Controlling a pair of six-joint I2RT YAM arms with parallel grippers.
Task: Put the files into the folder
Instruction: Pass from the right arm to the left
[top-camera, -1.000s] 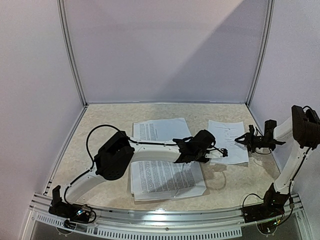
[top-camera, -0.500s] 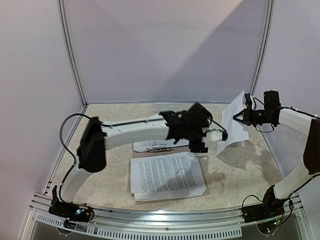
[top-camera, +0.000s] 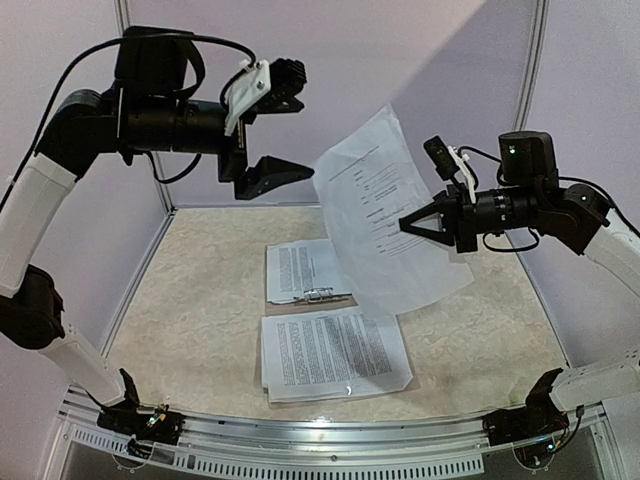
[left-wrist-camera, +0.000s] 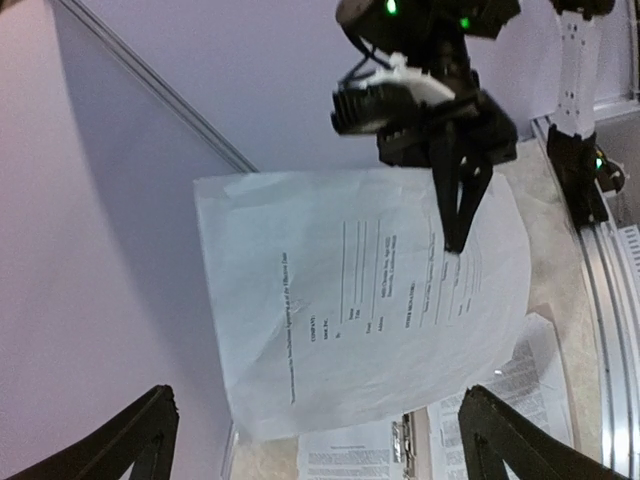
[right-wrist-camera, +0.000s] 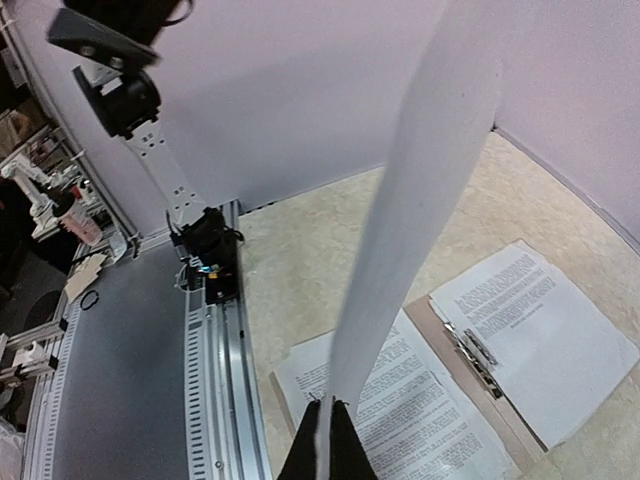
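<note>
My right gripper (top-camera: 412, 226) is shut on the edge of one printed white sheet (top-camera: 378, 205) and holds it in the air, tilted, above the table. In the right wrist view that sheet (right-wrist-camera: 420, 200) shows edge-on, rising from the pinched fingertips of the right gripper (right-wrist-camera: 328, 418). The left gripper (top-camera: 290, 128) hangs high at the left, open and empty, facing the sheet (left-wrist-camera: 350, 300). The open folder (right-wrist-camera: 423, 312) lies flat on the table with a metal clip (top-camera: 320, 293). A stack of files (top-camera: 335, 355) lies on its near half and more sheets (top-camera: 305, 268) on the far half.
A metal rail (top-camera: 330, 440) runs along the near table edge with both arm bases on it. Pale enclosure walls close in the left, back and right sides. The left arm's base (right-wrist-camera: 205, 265) shows in the right wrist view.
The right gripper shut on the sheet at the right of the table and lifted it into the air. The left gripper opened and rose high to the left.
</note>
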